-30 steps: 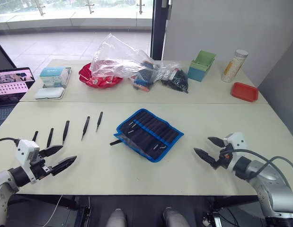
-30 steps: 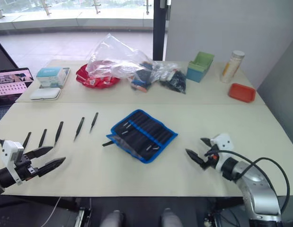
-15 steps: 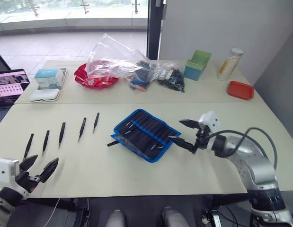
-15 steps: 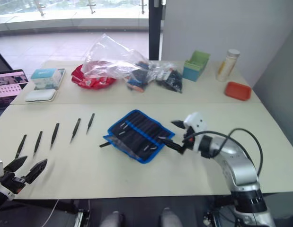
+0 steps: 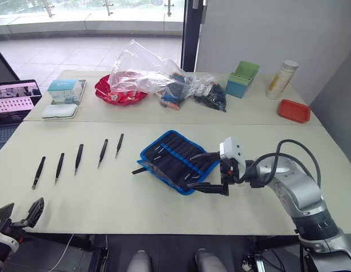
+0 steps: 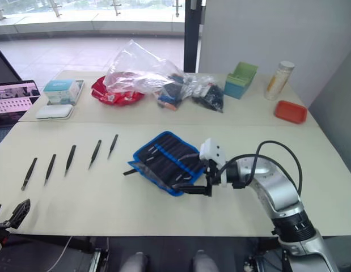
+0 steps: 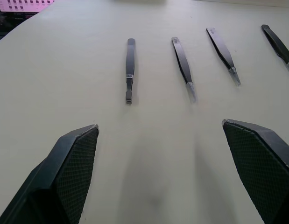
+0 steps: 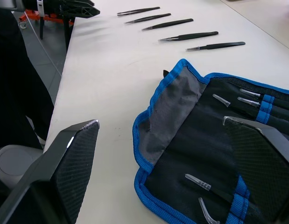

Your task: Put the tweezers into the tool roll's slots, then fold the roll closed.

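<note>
Five tweezers (image 5: 79, 157) lie in a row on the pale table (image 5: 107, 198), well left of the tool roll (image 5: 178, 160), with others already in its slots (image 8: 228, 186). Nearest, the left gripper (image 7: 170, 172) hangs wide open and empty at the table's edge. The right gripper (image 8: 167, 177), spread and empty, reaches over the roll's corner, probably to steady it. Beyond, a clear plastic bag (image 5: 144, 71) and green bin (image 5: 242, 79) sit before the windows.

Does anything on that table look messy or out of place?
Mostly tidy. The five tweezers lie in a neat row, but the tool roll sits askew, with one corner flap folded over, showing grey lining.
</note>
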Controlling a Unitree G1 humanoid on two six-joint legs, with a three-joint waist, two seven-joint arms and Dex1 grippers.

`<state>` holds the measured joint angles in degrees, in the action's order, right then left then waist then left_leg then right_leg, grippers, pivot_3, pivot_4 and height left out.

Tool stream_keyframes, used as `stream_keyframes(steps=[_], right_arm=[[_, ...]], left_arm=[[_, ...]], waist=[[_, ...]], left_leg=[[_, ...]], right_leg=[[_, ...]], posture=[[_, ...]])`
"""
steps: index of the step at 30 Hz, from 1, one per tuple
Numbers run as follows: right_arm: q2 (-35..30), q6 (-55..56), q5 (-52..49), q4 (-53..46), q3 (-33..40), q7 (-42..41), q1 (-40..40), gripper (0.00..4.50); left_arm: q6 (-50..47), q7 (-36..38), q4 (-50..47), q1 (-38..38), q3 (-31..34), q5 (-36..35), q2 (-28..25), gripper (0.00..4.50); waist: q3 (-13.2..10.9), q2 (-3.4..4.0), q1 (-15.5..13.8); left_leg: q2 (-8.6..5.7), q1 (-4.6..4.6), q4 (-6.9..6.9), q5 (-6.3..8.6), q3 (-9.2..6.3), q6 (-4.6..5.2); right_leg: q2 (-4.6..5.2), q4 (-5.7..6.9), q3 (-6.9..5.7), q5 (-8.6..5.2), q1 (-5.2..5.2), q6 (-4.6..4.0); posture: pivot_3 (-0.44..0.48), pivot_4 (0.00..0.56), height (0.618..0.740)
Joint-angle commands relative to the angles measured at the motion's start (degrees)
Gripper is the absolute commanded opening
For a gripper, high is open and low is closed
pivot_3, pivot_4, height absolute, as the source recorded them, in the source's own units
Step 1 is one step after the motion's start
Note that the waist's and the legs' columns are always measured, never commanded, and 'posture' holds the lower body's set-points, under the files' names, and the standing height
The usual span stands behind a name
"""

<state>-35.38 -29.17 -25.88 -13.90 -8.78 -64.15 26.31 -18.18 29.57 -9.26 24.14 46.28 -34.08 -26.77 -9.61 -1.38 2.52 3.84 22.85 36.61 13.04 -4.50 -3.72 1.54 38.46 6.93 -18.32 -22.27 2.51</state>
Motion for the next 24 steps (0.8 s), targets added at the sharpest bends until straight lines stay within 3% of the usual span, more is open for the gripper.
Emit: stream_keyframes(steps=[1, 9, 19, 24], right_arm=[[0.25, 1.04, 0.02, -1.05, 0.14, 0.16, 1.43, 4.5], [0.28, -0.2, -0.25, -2.3, 0.7, 2.01, 1.46, 4.5], [0.12, -2.15, -1.18, -4.7, 1.98, 5.33, 1.27, 4.5], [-0.01, -2.77, -1.42, -5.26, 2.27, 6.12, 1.43, 4.5]], left_arm=[[-1.06, -0.62, -0.21, -0.73, -0.11, -0.04, -1.59, 4.48], [-0.92, -0.89, 9.56, -8.47, -2.59, 3.49, -6.75, 4.48], [2.79, 2.26, 31.79, -23.17, -11.23, 10.18, -12.77, 4.48], [5.87, 4.94, 40.46, -27.87, -14.06, 11.93, -13.01, 2.93]], waist=[[0.0, 0.0, -0.02], [0.0, -0.01, -0.07], [0.02, 0.1, -0.3], [0.05, 0.57, -0.81]], left_leg=[[0.0, 0.0, 0.0, 0.0, 0.0, 0.0], [-0.01, 0.0, 0.0, 0.0, 0.0, -0.01], [-0.03, -0.02, 0.0, -0.01, 0.0, -0.01], [-0.08, -0.14, 0.0, -0.02, 0.0, -0.03]], right_leg=[[0.0, 0.0, 0.0, 0.0, 0.0, 0.0], [0.0, 0.01, -0.01, 0.0, 0.0, 0.0], [0.02, 0.12, -0.03, 0.01, -0.01, -0.01], [0.03, 0.35, -0.03, 0.01, 0.0, -0.01]], posture=[[0.0, 0.15, 0.74], [0.0, 0.15, 0.74], [0.0, 0.15, 0.74], [0.0, 0.15, 0.74]])
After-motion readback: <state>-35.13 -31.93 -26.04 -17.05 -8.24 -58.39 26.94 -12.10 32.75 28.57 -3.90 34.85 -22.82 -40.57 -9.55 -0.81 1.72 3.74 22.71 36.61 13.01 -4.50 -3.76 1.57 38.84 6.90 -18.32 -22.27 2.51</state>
